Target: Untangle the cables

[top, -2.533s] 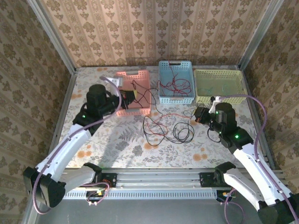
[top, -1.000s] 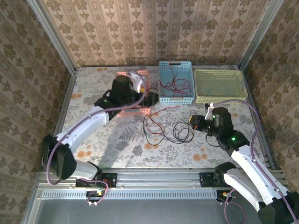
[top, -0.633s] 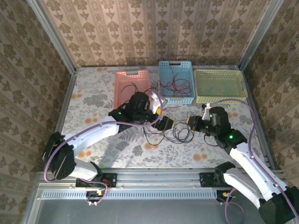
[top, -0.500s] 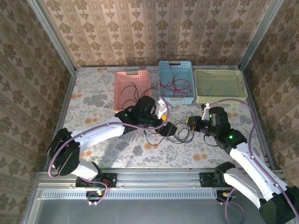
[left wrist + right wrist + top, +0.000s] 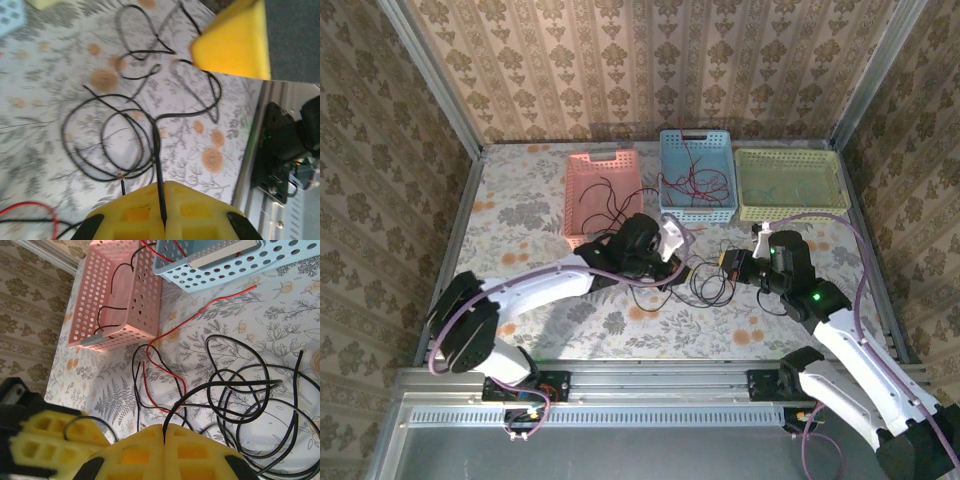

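Left wrist view has your left tool [image 5: 163, 202] pinched tight on a black cable [image 5: 156, 142] that runs out into loose coils on the counter [image 5: 30, 75]. Your right tool [image 5: 164, 432] is likewise clamped on a black strand [image 5: 235, 385] of the tangle lying mid-counter between both tools, with a red cable [image 5: 215, 302] trailing through it. You look to be at the separating step: next, draw the tools apart slowly, and watch that the loops don't cinch.
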